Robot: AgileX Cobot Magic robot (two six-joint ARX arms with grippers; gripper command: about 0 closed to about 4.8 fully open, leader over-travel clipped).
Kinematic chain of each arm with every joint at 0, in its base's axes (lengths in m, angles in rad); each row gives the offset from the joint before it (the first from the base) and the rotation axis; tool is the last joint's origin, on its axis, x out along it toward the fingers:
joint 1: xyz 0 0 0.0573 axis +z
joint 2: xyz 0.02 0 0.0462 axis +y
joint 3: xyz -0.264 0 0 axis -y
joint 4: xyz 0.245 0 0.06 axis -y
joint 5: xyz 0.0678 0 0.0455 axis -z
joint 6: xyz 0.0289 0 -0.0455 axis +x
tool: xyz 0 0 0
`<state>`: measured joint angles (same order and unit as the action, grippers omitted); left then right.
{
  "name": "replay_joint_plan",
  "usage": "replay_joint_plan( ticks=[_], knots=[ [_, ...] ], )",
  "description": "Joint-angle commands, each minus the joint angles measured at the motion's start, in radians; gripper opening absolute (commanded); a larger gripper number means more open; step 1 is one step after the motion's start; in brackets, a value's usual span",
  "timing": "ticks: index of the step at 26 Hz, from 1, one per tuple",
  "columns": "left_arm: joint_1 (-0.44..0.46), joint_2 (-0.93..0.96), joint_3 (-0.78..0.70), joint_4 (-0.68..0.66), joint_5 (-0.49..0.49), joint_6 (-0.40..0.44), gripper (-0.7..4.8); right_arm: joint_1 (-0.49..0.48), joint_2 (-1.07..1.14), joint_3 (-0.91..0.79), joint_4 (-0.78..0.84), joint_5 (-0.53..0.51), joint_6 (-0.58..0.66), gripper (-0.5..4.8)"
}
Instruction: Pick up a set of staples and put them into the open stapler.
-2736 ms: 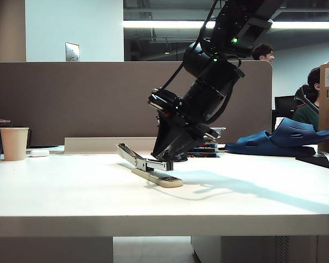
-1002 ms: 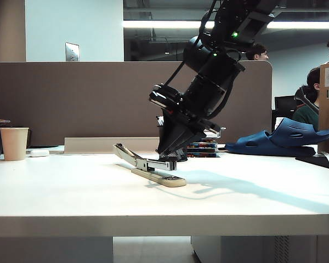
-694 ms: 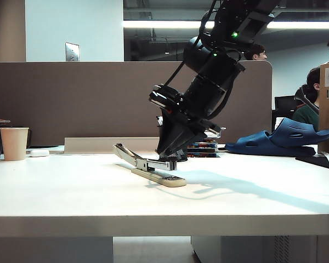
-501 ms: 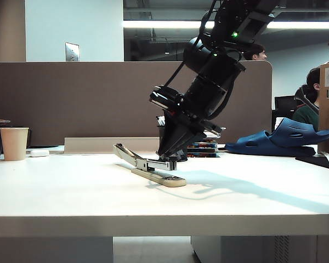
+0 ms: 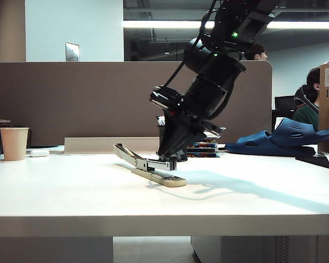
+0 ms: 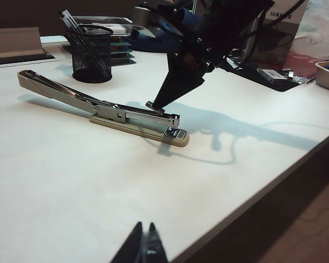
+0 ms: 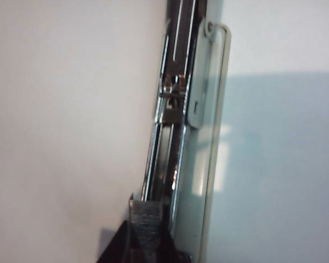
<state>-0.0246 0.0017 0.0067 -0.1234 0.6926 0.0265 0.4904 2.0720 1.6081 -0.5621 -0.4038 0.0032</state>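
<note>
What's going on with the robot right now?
Right hand shut on staples, tip over the open stapler magazine. Left hand shut, idle, near table edge. Nothing in the way.

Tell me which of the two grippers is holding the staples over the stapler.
The right gripper, shut on the set of staples just above the stapler magazine. The left gripper is shut, holds nothing, and hangs near the table's front edge.

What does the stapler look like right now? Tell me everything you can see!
The stapler is long and slim, lying open on the white table. Its base looks like cream plastic, with a shiny silver metal channel on top. Its hinged upper arm is swung back, slanting away from the base. The right claw, shut on the set of staples, holds that grey strip at the channel near the front end. A black mesh cup stands behind it.
</note>
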Motion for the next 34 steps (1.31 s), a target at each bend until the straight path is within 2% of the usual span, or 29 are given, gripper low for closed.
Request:
replay_joint_plan(
  ticks=[1,6,12,14,16,22,25,34],
  knots=[
    [0.002,0.0,0.002,0.005,0.003,0.0,-0.06,0.002,-0.007,0.003,-0.005,0.001,0.0,-0.09],
    [0.002,0.0,0.002,0.005,0.003,-0.001,-0.06,0.002,-0.007,0.003,-0.007,0.006,0.0,-0.09],
    [0.002,0.0,0.002,0.005,0.003,-0.001,-0.06,0.002,-0.007,0.003,-0.018,0.112,-0.003,-0.06],
    [0.002,0.0,0.002,0.005,0.003,-0.001,-0.05,0.002,-0.007,0.003,-0.025,0.118,-0.004,0.12],
    [0.002,0.0,0.002,0.005,0.003,-0.001,-0.06,0.002,-0.007,0.003,-0.032,0.117,-0.003,0.66],
    [0.002,0.0,0.002,0.005,0.003,-0.001,-0.06,0.002,-0.019,0.003,-0.051,0.114,-0.003,0.73],
    [0.002,0.0,0.002,0.005,0.003,-0.001,-0.06,0.002,-0.041,0.003,-0.055,0.114,-0.003,1.18],
    [0.002,0.0,0.002,0.005,0.003,-0.001,-0.06,0.002,-0.059,0.003,-0.084,0.117,-0.004,1.19]
  ],
)
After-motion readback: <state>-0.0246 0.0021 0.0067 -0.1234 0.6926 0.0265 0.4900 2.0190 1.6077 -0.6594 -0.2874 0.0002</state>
